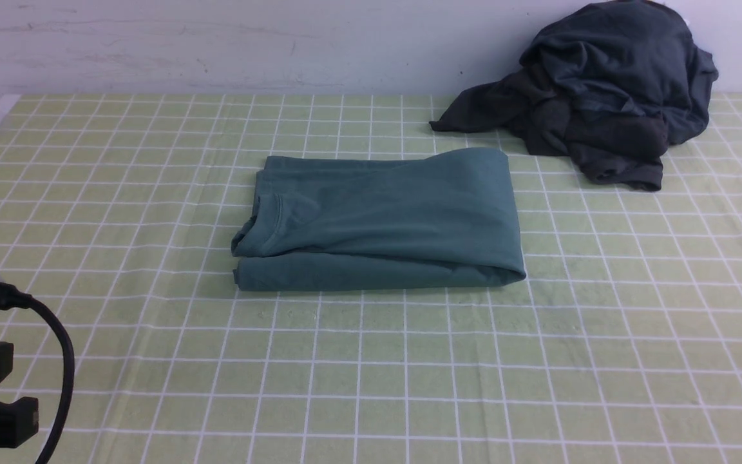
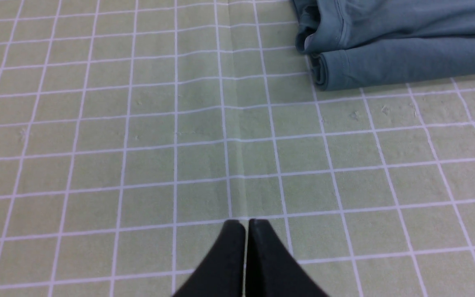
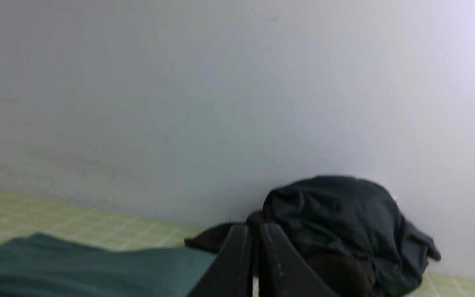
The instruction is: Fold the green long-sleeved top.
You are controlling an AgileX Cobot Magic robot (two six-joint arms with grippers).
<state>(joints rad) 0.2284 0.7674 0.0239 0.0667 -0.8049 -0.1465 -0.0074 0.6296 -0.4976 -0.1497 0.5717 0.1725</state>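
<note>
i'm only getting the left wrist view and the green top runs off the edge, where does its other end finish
Observer: In the front view, the green top ends in a rounded fold on the right, around the middle of the table from side to side.

Operator: ok, any other clothes near that end

Observer: Yes, a rumpled dark pile sits beyond it to the right, by the wall. A strip of table shows between the two.

Operator: and has the right gripper got hold of anything

Observer: No, the right wrist view shows no cloth between the fingertips of the right gripper.
</note>
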